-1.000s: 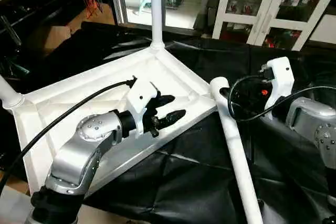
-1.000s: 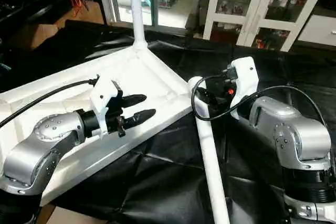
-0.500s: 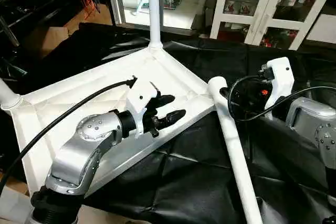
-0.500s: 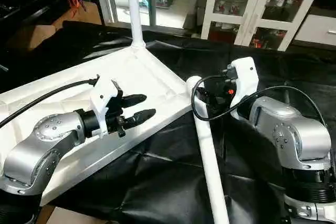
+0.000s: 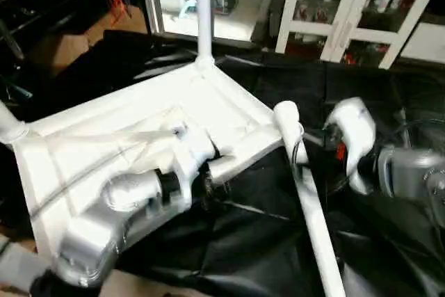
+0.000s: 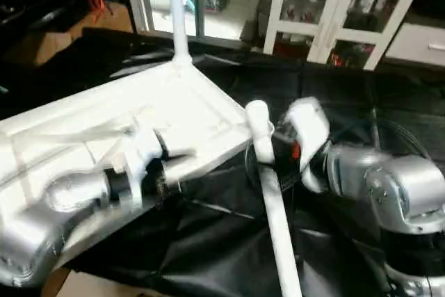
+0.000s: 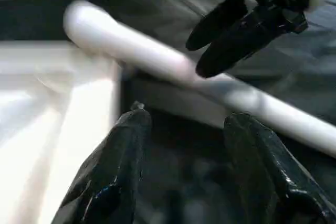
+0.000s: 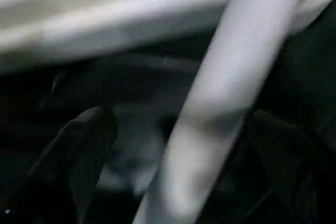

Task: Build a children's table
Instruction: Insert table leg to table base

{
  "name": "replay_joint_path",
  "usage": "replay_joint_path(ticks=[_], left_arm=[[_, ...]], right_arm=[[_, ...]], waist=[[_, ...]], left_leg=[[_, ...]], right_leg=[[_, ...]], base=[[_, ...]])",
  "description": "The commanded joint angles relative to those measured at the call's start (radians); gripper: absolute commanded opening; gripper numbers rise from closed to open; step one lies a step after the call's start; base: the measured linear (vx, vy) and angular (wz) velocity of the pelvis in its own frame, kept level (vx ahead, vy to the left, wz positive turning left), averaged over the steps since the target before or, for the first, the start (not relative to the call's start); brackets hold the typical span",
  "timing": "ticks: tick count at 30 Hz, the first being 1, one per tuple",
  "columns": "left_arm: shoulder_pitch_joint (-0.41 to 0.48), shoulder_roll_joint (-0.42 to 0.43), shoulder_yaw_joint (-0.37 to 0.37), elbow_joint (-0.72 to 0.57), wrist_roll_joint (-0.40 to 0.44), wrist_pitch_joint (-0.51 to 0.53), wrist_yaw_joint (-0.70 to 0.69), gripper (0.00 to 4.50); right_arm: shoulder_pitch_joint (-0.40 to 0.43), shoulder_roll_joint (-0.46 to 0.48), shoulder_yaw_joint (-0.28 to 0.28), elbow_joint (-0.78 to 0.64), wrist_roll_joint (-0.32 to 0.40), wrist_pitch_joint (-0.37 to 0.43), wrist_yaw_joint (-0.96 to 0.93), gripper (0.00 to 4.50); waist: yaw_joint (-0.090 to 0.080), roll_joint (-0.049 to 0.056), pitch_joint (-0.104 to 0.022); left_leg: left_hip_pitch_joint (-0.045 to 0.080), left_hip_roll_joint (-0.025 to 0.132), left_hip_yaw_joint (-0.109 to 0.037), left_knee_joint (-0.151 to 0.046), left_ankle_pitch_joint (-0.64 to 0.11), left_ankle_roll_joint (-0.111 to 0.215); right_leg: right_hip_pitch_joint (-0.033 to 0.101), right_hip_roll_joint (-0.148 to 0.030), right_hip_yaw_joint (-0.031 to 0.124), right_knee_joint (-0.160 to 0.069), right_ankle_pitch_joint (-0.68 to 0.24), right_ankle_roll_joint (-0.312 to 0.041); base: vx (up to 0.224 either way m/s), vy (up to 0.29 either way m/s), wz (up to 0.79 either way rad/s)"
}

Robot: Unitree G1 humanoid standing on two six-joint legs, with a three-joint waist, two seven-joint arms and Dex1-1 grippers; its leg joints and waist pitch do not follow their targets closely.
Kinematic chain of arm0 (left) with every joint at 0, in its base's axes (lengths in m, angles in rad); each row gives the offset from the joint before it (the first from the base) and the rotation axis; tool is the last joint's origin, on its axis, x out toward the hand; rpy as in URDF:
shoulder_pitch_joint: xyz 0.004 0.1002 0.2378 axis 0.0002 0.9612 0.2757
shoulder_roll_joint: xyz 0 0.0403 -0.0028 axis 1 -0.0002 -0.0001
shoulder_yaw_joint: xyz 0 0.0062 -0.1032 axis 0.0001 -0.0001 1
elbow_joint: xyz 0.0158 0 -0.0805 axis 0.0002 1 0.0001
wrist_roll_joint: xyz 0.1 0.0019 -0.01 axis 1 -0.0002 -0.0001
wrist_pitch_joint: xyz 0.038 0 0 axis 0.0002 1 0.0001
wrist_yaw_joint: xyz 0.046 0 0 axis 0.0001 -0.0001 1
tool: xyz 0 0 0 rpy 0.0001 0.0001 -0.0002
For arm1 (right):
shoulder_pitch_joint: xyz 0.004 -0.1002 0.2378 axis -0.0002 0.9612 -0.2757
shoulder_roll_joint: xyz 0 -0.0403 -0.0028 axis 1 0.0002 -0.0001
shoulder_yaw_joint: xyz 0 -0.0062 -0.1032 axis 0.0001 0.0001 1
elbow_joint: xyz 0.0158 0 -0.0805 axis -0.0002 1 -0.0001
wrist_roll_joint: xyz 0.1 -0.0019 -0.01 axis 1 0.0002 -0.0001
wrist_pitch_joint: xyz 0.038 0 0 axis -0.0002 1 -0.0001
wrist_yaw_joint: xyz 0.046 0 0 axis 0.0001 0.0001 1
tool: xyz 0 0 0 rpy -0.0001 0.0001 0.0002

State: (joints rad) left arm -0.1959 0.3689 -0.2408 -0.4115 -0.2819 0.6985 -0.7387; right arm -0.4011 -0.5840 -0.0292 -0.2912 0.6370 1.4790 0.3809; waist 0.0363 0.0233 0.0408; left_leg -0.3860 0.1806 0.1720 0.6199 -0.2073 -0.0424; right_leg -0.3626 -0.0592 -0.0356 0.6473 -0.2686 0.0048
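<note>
Tabletop (image 5: pixel 104 137) upside down, one leg (image 5: pixel 203 12) upright in far corner socket. Left gripper (image 7: pixel 184 145) spread, empty, at tabletop edge. Right gripper (image 8: pixel 173 145) fingers straddle loose leg (image 5: pixel 306 193), unclenched.

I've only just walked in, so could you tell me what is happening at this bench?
A humanoid robot is putting together a white children's table. The tabletop lies upside down on a black cloth, with one leg standing at the far corner and another at the left. A loose leg lies beside the tabletop's right corner. The right gripper is at that leg with its fingers open, while the open left gripper reaches over the tabletop's edge toward it.
</note>
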Motion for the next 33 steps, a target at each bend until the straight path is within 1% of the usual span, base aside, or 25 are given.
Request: replay_joint_path(ticks=[1,2,4,6,7,10,13,14,15,16,18,22,23,24,25,26,28,29,32,33], left_arm=[[-0.011,0.009,0.003,-0.038,-0.014,0.012,-0.004,2.61],[-0.010,0.010,0.002,-0.039,-0.014,0.013,-0.005,2.61],[-0.009,0.013,0.000,-0.040,-0.013,0.013,-0.008,2.61],[-0.009,0.016,-0.002,-0.045,-0.016,0.018,-0.005,2.61],[-0.006,0.021,-0.002,-0.053,-0.022,0.024,-0.002,2.61],[-0.004,0.026,-0.006,-0.064,-0.029,0.034,0.003,2.61],[-0.007,0.025,-0.008,-0.063,-0.029,0.038,0.003,2.61],[-0.007,0.024,-0.009,-0.063,-0.028,0.039,0.004,2.61],[-0.007,0.024,-0.009,-0.063,-0.028,0.040,0.005,2.61],[-0.004,0.025,-0.010,-0.065,-0.028,0.040,0.005,2.61],[0.000,0.028,-0.011,-0.071,-0.029,0.042,0.009,2.61],[-0.001,0.032,-0.013,-0.073,-0.033,0.045,0.012,2.61],[0.000,0.033,-0.013,-0.075,-0.034,0.046,0.013,2.61],[0.001,0.038,-0.012,-0.078,-0.037,0.047,0.013,2.61],[0.001,0.038,-0.012,-0.078,-0.037,0.047,0.013,2.61],[0.000,0.038,-0.013,-0.077,-0.038,0.048,0.013,2.61],[-0.002,0.041,-0.013,-0.076,-0.039,0.048,0.012,2.61],[-0.002,0.041,-0.013,-0.076,-0.039,0.048,0.012,2.61],[-0.001,0.047,-0.013,-0.079,-0.047,0.050,0.002,2.61],[0.000,0.051,-0.014,-0.081,-0.053,0.050,-0.005,2.61]], right_arm=[[-0.002,-0.011,0.002,-0.022,0.020,0.035,0.014,4.43],[0.000,-0.015,0.007,-0.024,0.021,0.037,0.016,4.43],[0.004,-0.024,0.016,-0.024,0.021,0.045,0.020,4.43],[0.004,-0.026,0.017,-0.035,0.020,0.073,0.007,4.43],[0.005,-0.024,0.014,-0.042,0.019,0.102,-0.004,4.43],[0.013,-0.025,0.013,-0.037,0.017,0.134,-0.011,4.43],[0.027,-0.018,0.009,-0.006,0.013,0.135,-0.016,4.43],[0.048,-0.011,0.007,0.020,-0.002,0.135,-0.021,4.43],[0.053,-0.009,0.007,0.025,-0.006,0.135,-0.022,4.43],[0.071,-0.008,0.008,0.041,-0.016,0.135,-0.023,4.43],[0.102,0.002,0.000,0.074,-0.037,0.135,-0.031,4.43],[0.107,0.019,-0.016,0.090,-0.056,0.135,-0.050,4.43],[0.107,0.024,-0.022,0.093,-0.058,0.135,-0.052,4.43],[0.106,0.040,-0.038,0.097,-0.066,0.135,-0.061,4.15],[0.106,0.040,-0.038,0.097,-0.066,0.135,-0.061,4.15],[0.104,0.045,-0.044,0.101,-0.067,0.135,-0.062,4.15],[0.101,0.056,-0.057,0.108,-0.076,0.126,-0.067,3.89],[0.101,0.056,-0.057,0.108,-0.076,0.126,-0.067,3.89],[0.095,0.064,-0.071,0.115,-0.082,0.120,-0.069,3.59],[0.092,0.069,-0.080,0.119,-0.083,0.117,-0.069,3.50]], waist=[[0.000,-0.011,-0.052],[0.000,-0.016,-0.050],[0.000,-0.015,-0.049],[-0.001,-0.016,-0.047],[-0.001,-0.015,-0.048],[-0.001,-0.016,-0.048],[-0.001,-0.018,-0.049],[0.000,-0.018,-0.048],[0.000,-0.018,-0.047],[0.000,-0.017,-0.049],[0.000,-0.020,-0.050],[-0.003,-0.020,-0.048],[-0.003,-0.020,-0.048],[-0.003,-0.019,-0.048],[-0.004,-0.019,-0.047],[-0.004,-0.016,-0.047],[-0.004,-0.018,-0.047],[-0.004,-0.018,-0.047],[-0.004,-0.016,-0.046],[-0.004,-0.018,-0.046]], left_leg=[[0.025,0.049,-0.013,-0.069,0.014,0.007],[0.025,0.049,-0.013,-0.071,-0.004,-0.003],[0.025,0.048,-0.013,-0.072,-0.014,-0.011],[0.026,0.047,-0.013,-0.073,-0.021,-0.019],[0.025,0.046,-0.013,-0.073,-0.025,-0.021],[0.024,0.045,-0.013,-0.073,-0.016,-0.027],[0.024,0.044,-0.012,-0.071,-0.021,-0.027],[0.024,0.045,-0.012,-0.072,-0.026,-0.028],[0.024,0.045,-0.012,-0.072,-0.029,-0.029],[0.024,0.045,-0.012,-0.072,-0.029,-0.032],[0.022,0.044,-0.013,-0.072,-0.018,-0.031],[0.023,0.043,-0.013,-0.073,-0.030,-0.031],[0.023,0.043,-0.012,-0.073,-0.042,-0.032],[0.025,0.044,-0.013,-0.074,-0.049,-0.036],[0.025,0.044,-0.013,-0.075,-0.053,-0.038],[0.026,0.044,-0.013,-0.075,-0.062,-0.045],[0.026,0.043,-0.012,-0.076,-0.071,-0.050],[0.026,0.043,-0.013,-0.076,-0.070,-0.051],[0.026,0.042,-0.013,-0.076,-0.081,-0.058],[0.025,0.042,-0.013,-0.077,-0.082,-0.058]], right_leg=[[0.041,-0.067,0.046,-0.072,0.126,-0.231],[0.041,-0.068,0.047,-0.074,0.103,-0.227],[0.040,-0.070,0.048,-0.076,0.075,-0.220],[0.039,-0.068,0.048,-0.078,0.053,-0.213],[0.037,-0.068,0.049,-0.079,0.044,-0.210],[0.037,-0.068,0.049,-0.078,0.050,-0.207],[0.035,-0.068,0.049,-0.079,0.049,-0.208],[0.035,-0.068,0.050,-0.080,0.037,-0.207],[0.034,-0.068,0.050,-0.081,0.032,-0.206],[0.035,-0.069,0.049,-0.081,0.034,-0.207],[0.036,-0.068,0.049,-0.079,0.053,-0.206],[0.034,-0.067,0.048,-0.081,0.033,-0.204],[0.033,-0.067,0.049,-0.083,0.018,-0.202],[0.032,-0.067,0.049,-0.083,0.006,-0.199],[0.030,-0.066,0.049,-0.083,0.000,-0.199],[0.030,-0.065,0.048,-0.085,-0.009,-0.197],[0.029,-0.065,0.049,-0.086,-0.018,-0.194],[0.029,-0.066,0.049,-0.085,-0.019,-0.193],[0.028,-0.066,0.049,-0.088,-0.035,-0.188],[0.029,-0.066,0.049,-0.088,-0.038,-0.187]], base=[[0.000,0.000,0.00],[0.000,0.000,0.00],[0.000,0.000,0.00],[0.000,0.000,0.00],[0.000,0.000,0.00],[0.000,0.000,0.00],[0.000,0.000,0.00],[0.000,0.000,0.00],[0.000,0.000,0.00],[0.000,0.000,0.00],[0.000,0.000,0.00],[0.000,0.000,0.00],[0.000,0.000,0.00],[0.000,0.000,0.00],[0.000,0.000,0.00],[0.000,0.000,0.00],[0.000,0.000,0.00],[0.000,0.000,0.00],[0.000,0.000,0.00],[0.000,0.000,0.00]])
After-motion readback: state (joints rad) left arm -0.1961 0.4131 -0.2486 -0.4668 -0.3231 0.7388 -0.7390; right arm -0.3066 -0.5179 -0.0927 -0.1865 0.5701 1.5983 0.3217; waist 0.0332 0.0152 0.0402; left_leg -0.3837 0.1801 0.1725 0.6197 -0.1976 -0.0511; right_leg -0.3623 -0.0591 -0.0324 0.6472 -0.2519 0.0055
